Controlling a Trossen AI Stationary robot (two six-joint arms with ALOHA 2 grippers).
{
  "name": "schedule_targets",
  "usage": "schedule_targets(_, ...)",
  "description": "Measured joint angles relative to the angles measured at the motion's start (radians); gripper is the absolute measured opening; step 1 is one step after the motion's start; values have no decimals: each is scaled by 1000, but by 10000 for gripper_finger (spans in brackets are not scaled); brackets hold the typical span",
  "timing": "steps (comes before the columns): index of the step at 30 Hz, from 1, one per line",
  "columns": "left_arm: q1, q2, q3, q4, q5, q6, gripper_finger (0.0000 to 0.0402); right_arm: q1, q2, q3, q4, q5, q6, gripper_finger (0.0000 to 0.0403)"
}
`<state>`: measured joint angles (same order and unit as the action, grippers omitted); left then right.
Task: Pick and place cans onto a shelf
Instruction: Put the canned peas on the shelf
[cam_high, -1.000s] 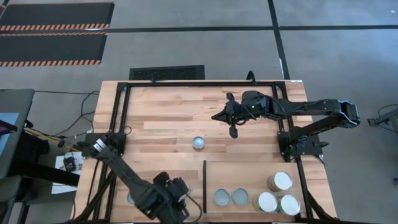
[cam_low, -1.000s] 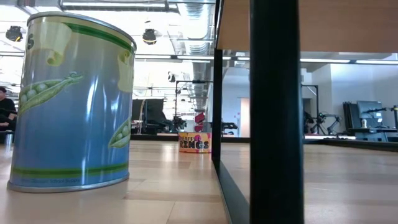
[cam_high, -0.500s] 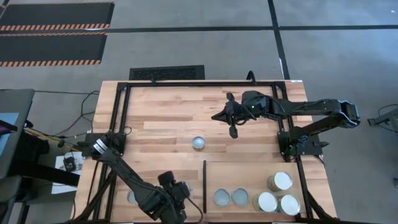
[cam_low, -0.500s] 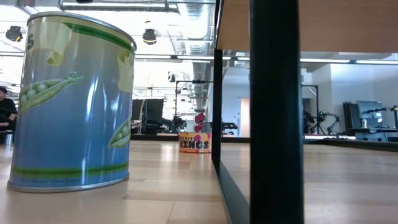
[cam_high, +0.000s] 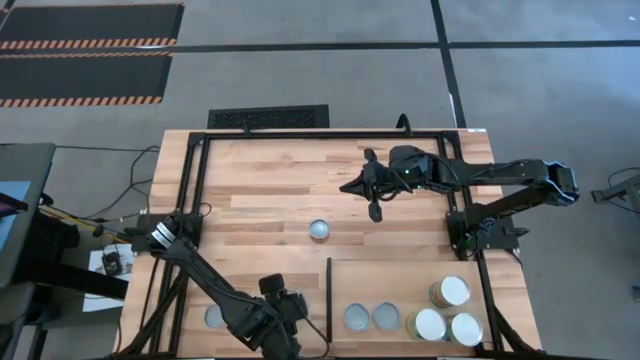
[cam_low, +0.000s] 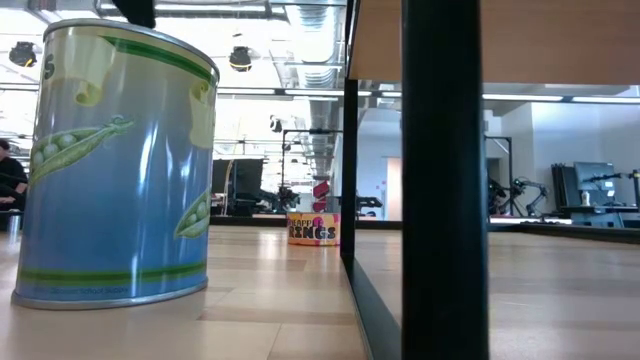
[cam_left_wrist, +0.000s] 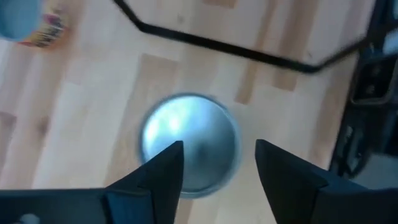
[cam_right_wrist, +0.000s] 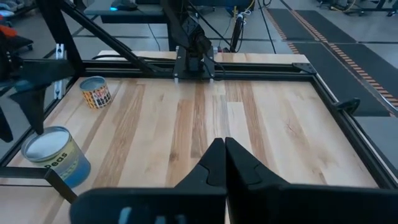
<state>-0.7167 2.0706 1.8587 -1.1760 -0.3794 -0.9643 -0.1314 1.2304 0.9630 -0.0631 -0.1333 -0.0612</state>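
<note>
Five cans (cam_high: 428, 324) are sitting on the shelf (cam_high: 400, 280). Three are waiting outside its divider (cam_high: 329, 298): the left gripper (cam_left_wrist: 217, 163), fingers spread, is hovering over one (cam_left_wrist: 188, 142); the right gripper (cam_right_wrist: 224, 163) is pressed shut.

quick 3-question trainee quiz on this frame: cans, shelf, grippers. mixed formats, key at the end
1. True or false: the left gripper is shut on the pea can.
2. How many cans stand on the shelf, right of the black divider, in the high view?
3. Multiple choice: the right gripper is
A. over the shelf, open
B. over the far part of the table, shut and empty
C. gripping the lone can at mid-table

Key
1. False: its fingers stand open above the can, one to each side.
2. Five.
3. B
</note>
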Motion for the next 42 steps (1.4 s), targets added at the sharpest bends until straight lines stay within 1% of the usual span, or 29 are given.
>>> schedule_targets(3, 3, 14, 0, 28, 57, 57, 167, 0, 0, 0, 8, 0, 0, 7)
schedule_targets(5, 5, 26, 1, 43, 78, 73, 159, 0, 0, 0, 22, 0, 0, 7)
schedule_targets(12, 9, 53, 2, 34, 74, 42, 152, 0, 0, 0, 65, 0, 0, 7)
schedule_targets(15, 10, 55, 3, 20, 74, 40, 139, 0, 0, 0, 68, 0, 0, 7)
schedule_targets(18, 10, 59, 4, 9, 68, 48, 110, -7, 0, 0, 71, 0, 0, 7)
schedule_targets(24, 16, 68, 6, -3, 61, 77, 26, -19, -1, 0, 73, 2, 1, 7)
schedule_targets(26, 19, 69, 5, 5, 66, 89, 8, -22, -1, 0, 72, 1, 1, 7)
schedule_targets(33, 23, 73, 24, -5, 87, 75, 0, -22, -2, 0, 72, 2, 1, 7)
schedule_targets(38, 27, 80, 70, -84, 107, 23, 0, -22, -2, 0, 72, 2, 1, 7)
schedule_targets(42, 27, 80, 77, -87, 117, -13, 1, -22, -2, 0, 72, 2, 0, 7)
